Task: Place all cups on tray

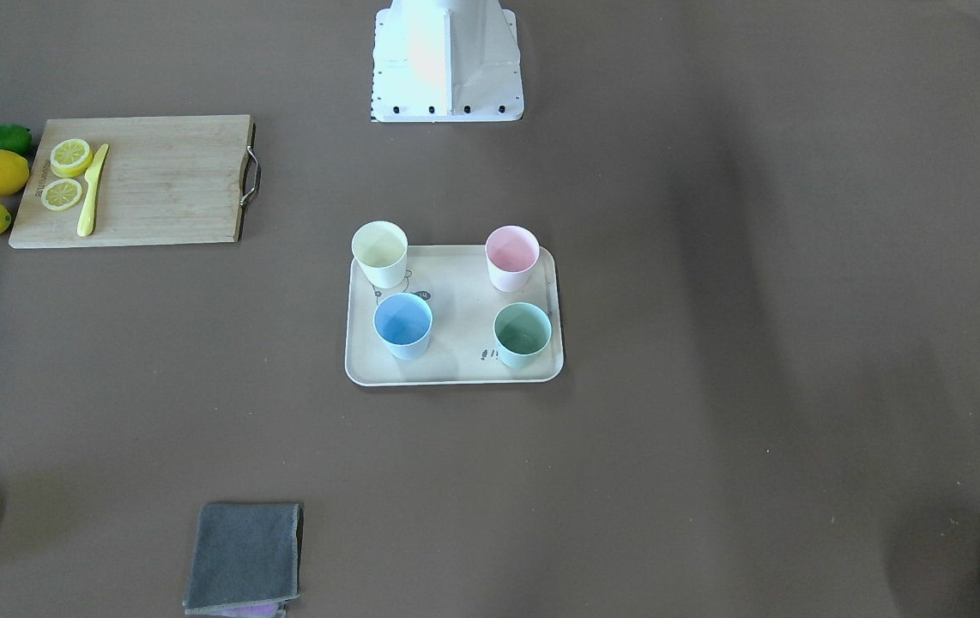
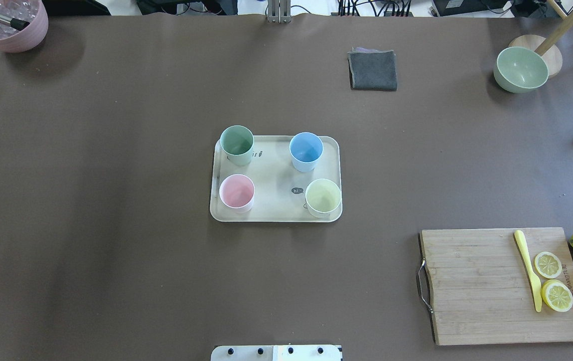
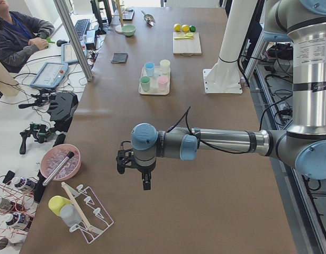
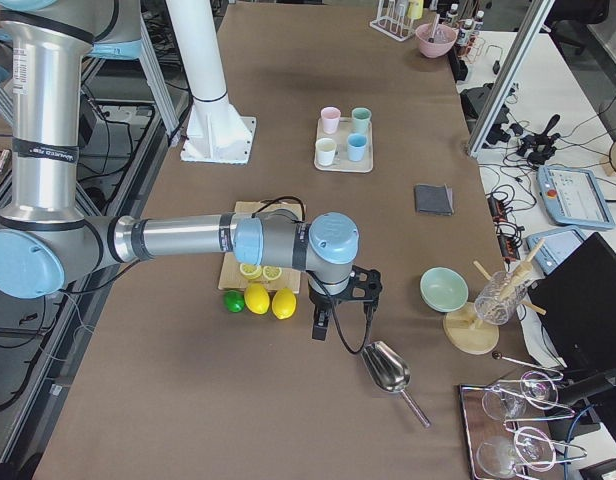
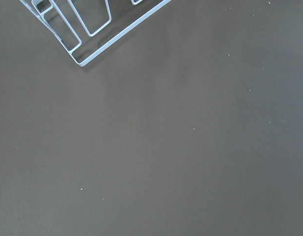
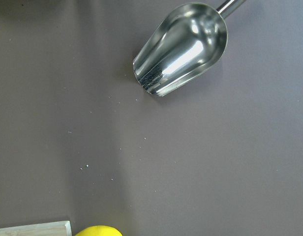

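The brown table [image 2: 116, 250] is carrying everything, and the two arms are hanging over its far ends, well apart from the work in the middle. The left arm [image 3: 221, 140] is reaching out near a white wire rack [image 5: 82, 29], with the left gripper [image 3: 145, 179] pointing down above bare tabletop. The right arm [image 4: 178, 240] is stretching past the lemons, and the right gripper [image 4: 321, 325] is hovering near a metal scoop [image 6: 183, 49]. Both grippers are showing only in the side views, so I cannot tell whether their fingers are wide or narrow. Neither seems to be carrying anything.

The cream tray [image 2: 275, 218] is lying at the table's centre, in front of the robot's base. All four cups are standing upright on it, one toward each corner: the green cup [image 2: 237, 144], the blue cup [image 2: 306, 150], the pink cup [image 2: 237, 193] and the yellow cup [image 2: 323, 197]. The yellow one is sitting closest to the rim, though its base appears to be resting inside it.

None of these four cups is showing anywhere off the tray, so the task is looking finished, with nothing left to move.
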